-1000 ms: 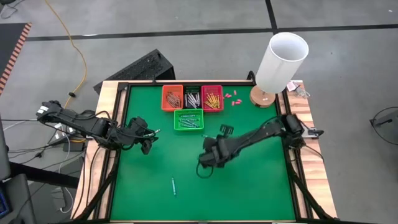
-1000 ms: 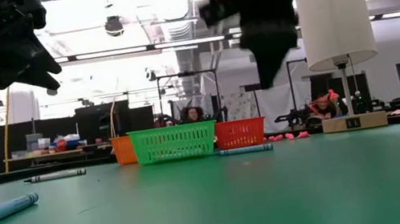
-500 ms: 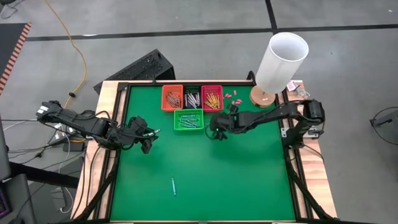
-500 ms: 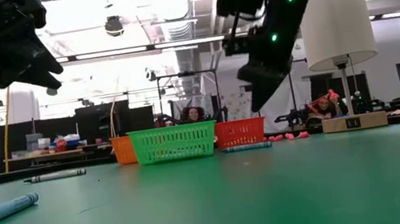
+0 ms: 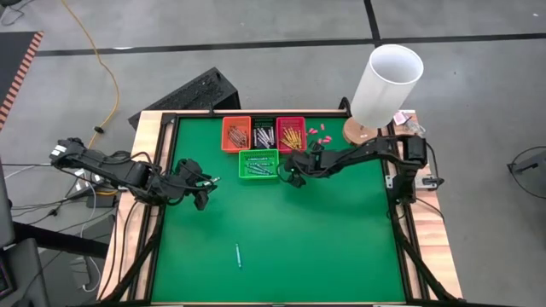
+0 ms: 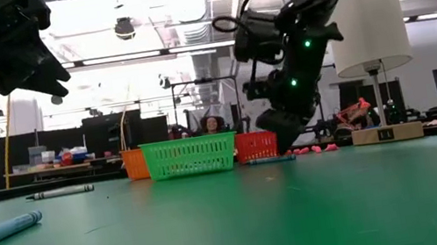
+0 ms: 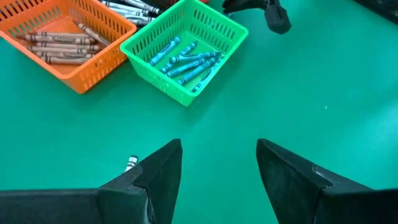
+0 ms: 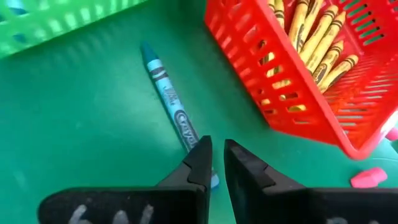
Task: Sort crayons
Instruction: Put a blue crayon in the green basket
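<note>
Teal crayon (image 8: 171,109) lies on the green counter (image 5: 281,230) between green basket (image 5: 258,165) and red basket (image 5: 291,134). Right hand (image 8: 214,163), fingers narrowly apart and empty, hovers over it. Left hand (image 7: 217,168) waits wide apart.

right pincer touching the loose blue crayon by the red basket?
Cannot tell. Right wrist view: right pincer sits over the blue crayon, its tips hiding that end.

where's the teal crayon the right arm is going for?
High view: the teal crayon lies on the mat between the green basket and red basket, under the right end effector.
</note>
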